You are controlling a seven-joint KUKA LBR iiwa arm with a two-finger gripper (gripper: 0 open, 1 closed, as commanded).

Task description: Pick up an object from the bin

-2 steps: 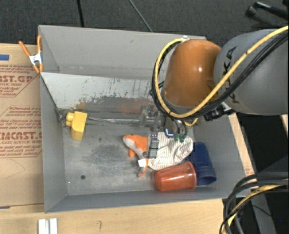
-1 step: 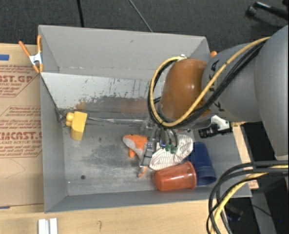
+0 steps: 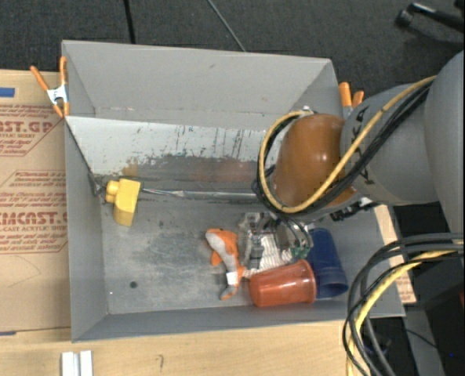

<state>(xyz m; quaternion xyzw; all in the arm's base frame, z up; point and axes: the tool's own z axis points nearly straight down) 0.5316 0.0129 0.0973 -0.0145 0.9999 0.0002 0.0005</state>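
Gripper (image 3: 265, 245) sits low in the bin's (image 3: 138, 288) lower-right corner, between toy (image 3: 224, 249) and red cup (image 3: 283, 283); its grip cannot be told. Centring on one thing should avoid snagging neighbours.

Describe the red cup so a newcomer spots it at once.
In the grey bin, look at the floor's lower-right corner in the camera view, just below the gripper. The red cup lies there on its side, between a blue cup on its right and a small orange-and-white toy on its left; it alone is red.
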